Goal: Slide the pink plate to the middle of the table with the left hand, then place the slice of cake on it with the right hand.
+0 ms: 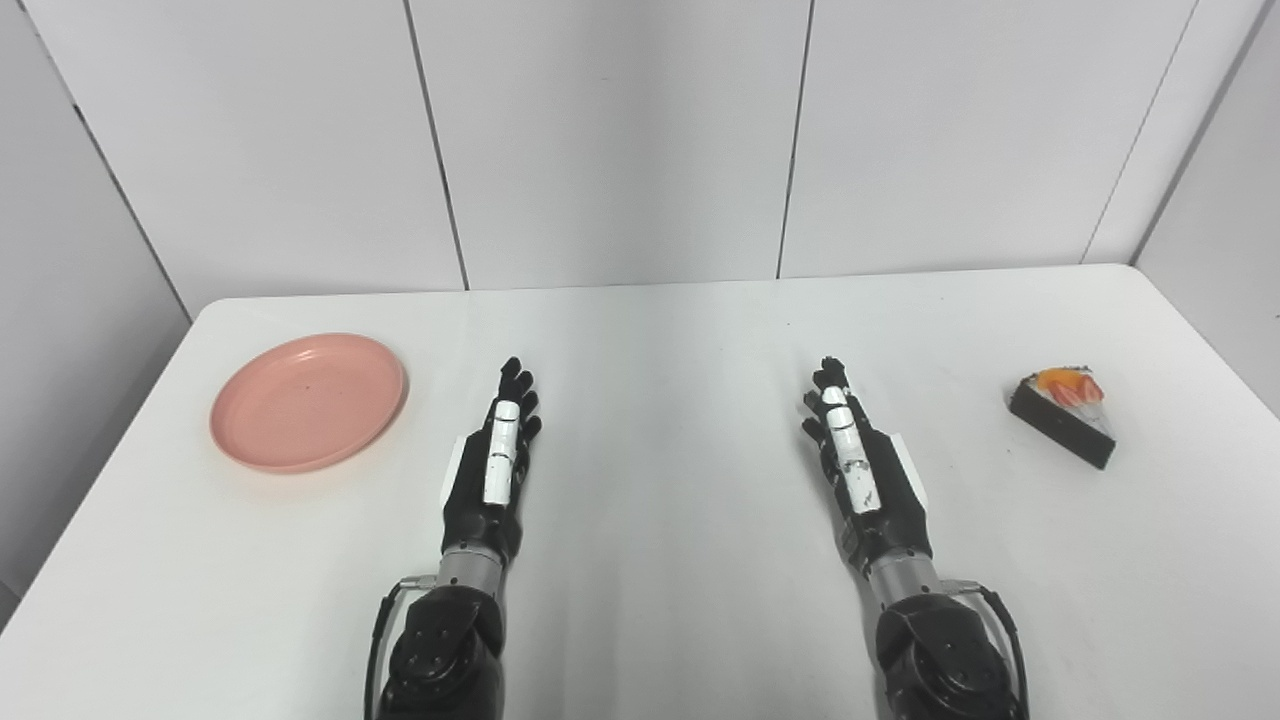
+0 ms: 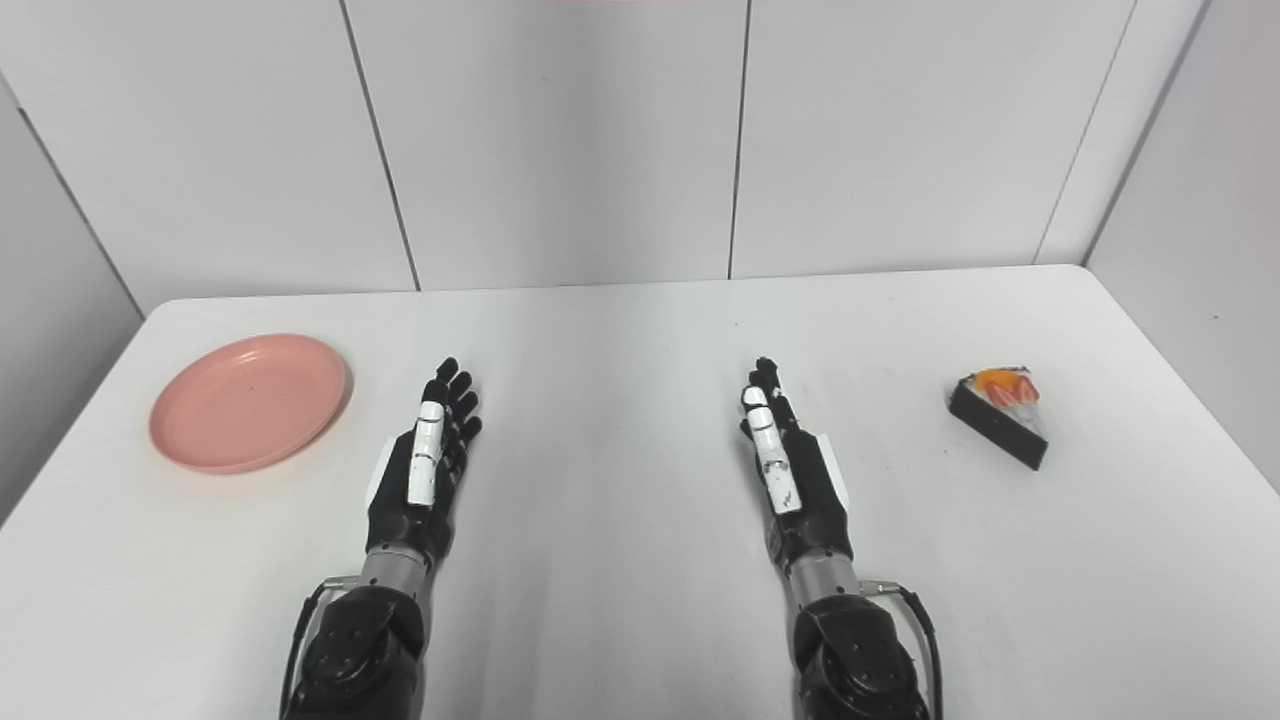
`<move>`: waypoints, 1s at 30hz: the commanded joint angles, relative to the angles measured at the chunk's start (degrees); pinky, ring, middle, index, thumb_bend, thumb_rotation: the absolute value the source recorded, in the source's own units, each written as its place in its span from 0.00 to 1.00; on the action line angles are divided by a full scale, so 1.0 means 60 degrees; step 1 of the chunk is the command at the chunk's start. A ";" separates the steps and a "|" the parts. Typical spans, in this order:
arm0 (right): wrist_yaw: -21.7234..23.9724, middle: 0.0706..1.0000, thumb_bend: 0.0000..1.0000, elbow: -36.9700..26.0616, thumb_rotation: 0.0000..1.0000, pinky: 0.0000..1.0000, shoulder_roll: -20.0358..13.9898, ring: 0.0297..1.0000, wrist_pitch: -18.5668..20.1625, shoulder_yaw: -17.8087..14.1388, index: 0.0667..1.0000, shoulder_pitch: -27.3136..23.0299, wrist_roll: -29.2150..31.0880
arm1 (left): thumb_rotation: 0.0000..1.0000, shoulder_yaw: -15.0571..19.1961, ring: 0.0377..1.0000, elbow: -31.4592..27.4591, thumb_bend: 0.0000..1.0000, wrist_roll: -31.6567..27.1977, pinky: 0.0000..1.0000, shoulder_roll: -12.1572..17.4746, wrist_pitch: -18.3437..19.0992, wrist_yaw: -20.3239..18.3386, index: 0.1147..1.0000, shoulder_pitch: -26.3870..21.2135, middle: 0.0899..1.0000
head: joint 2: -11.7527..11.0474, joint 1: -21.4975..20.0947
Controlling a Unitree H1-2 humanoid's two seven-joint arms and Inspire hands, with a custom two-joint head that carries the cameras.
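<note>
Table (image 1: 660, 330): smooth white top, faint sheen. Pink plate (image 1: 308, 402), far left: smooth plastic look, satin finish. Slice of cake (image 1: 1063, 415), far right: matt dark sides, glossy orange-red topping. Left hand (image 1: 492, 462) and right hand (image 1: 862, 462): black plastic-looking shells with glossy white inserts; bare metal wrist collars.

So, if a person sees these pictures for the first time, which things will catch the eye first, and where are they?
The pink plate stands out at the table's left side, empty. At the far right lies the slice of cake, dark with orange and red topping. Between them the left hand and the right hand are stretched forward over the white table, open, holding nothing.
</note>
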 commanded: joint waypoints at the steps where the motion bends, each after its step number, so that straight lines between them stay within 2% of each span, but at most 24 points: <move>1: -0.0008 0.98 0.52 -0.0172 0.91 0.97 0.0074 0.96 -0.0212 -0.0015 0.98 -0.0334 -0.0035 | 1.00 -0.0042 1.00 -0.0131 0.63 0.0010 1.00 -0.0017 -0.0242 -0.0044 1.00 -0.0164 1.00 | -0.0004 0.0013; 7: 0.0058 0.99 0.52 -0.0146 0.94 0.99 0.0042 0.97 -0.0255 -0.0007 0.99 -0.0333 -0.0006 | 1.00 -0.0125 1.00 -0.0196 0.63 0.0076 1.00 0.0034 -0.0098 -0.0095 1.00 -0.0142 1.00 | -0.0005 0.0012; 10: 0.0026 0.98 0.53 -0.0109 0.90 0.97 0.0040 0.96 -0.0290 -0.0034 0.98 -0.0343 -0.0015 | 1.00 -0.0192 1.00 -0.0238 0.65 0.0069 1.00 0.0065 0.0034 -0.0149 1.00 -0.0141 1.00 | -0.0097 0.0151; 13: 0.0142 0.99 0.52 -0.0048 0.91 0.98 -0.0043 0.97 -0.0312 -0.0065 0.99 -0.0342 0.0091 | 1.00 -0.0240 1.00 -0.0072 0.65 0.0041 1.00 0.0029 -0.0092 -0.0179 1.00 -0.0195 1.00 | -0.0266 0.0731; 16: 0.0185 0.98 0.53 -0.0113 0.90 0.99 -0.0154 0.97 -0.0332 -0.0126 0.98 -0.0242 0.0131 | 1.00 -0.0444 1.00 -0.0182 0.65 0.0075 1.00 0.0084 0.0126 -0.0366 1.00 -0.0226 1.00 | -0.0495 0.1452; 17: 0.0186 0.98 0.53 -0.0096 0.90 0.98 -0.0182 0.97 -0.0393 -0.0138 0.98 -0.0225 0.0110 | 1.00 -0.0510 1.00 -0.0193 0.64 0.0083 1.00 0.0121 0.0150 -0.0424 1.00 -0.0253 1.00 | -0.0495 0.1452; 20: 0.0262 0.97 0.57 0.0003 0.90 0.99 -0.0318 0.97 -0.0461 -0.0202 0.98 -0.0169 0.0148 | 1.00 -0.0452 1.00 0.0174 0.63 -0.0114 1.00 0.0187 -0.0092 -0.0541 1.00 -0.0541 1.00 | -0.0729 0.2045; 26: 0.0495 0.98 0.64 0.0495 0.92 0.99 -0.0661 0.97 -0.0888 -0.0189 0.99 -0.0231 0.0025 | 1.00 0.0302 1.00 0.0830 0.67 -0.0538 1.00 0.0407 -0.0596 -0.0346 1.00 -0.1275 1.00 | -0.0940 0.2412; 30: 0.0584 0.99 0.64 0.0651 0.92 0.99 -0.0756 0.97 -0.1011 -0.0213 0.99 -0.0260 0.0106 | 1.00 0.0944 0.95 0.0810 0.70 -0.0541 0.98 0.0554 -0.0781 0.0186 0.96 -0.1672 0.95 | -0.1065 0.2607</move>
